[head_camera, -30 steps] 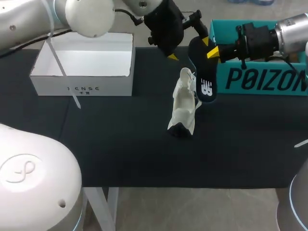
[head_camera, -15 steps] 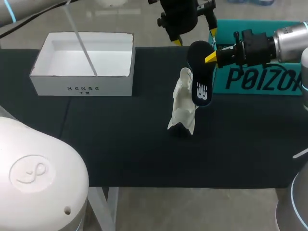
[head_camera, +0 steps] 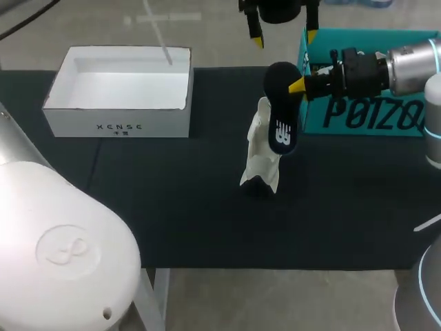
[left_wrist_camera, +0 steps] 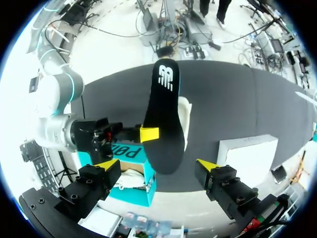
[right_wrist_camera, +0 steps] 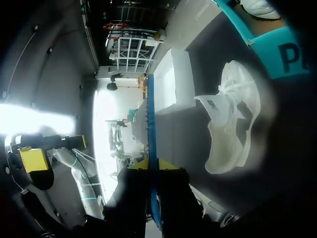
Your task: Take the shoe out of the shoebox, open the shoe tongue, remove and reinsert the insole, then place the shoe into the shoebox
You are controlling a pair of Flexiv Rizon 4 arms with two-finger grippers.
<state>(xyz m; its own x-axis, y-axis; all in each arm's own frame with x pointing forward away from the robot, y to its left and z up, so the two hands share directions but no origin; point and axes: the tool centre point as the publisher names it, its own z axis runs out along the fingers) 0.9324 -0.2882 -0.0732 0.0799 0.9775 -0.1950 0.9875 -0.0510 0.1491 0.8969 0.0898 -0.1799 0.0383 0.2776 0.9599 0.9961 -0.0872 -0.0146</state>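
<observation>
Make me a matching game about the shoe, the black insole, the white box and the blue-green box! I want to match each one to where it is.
Things:
1. insole
2. shoe
3. white box
4. teal shoebox

Places:
A. open, at the left side of the table
B. at the right side of the table
C. held up in the fingers of the right gripper
D. standing on the table, near the middle

Pairs: 1-C, 2-D, 3-A, 4-B
</observation>
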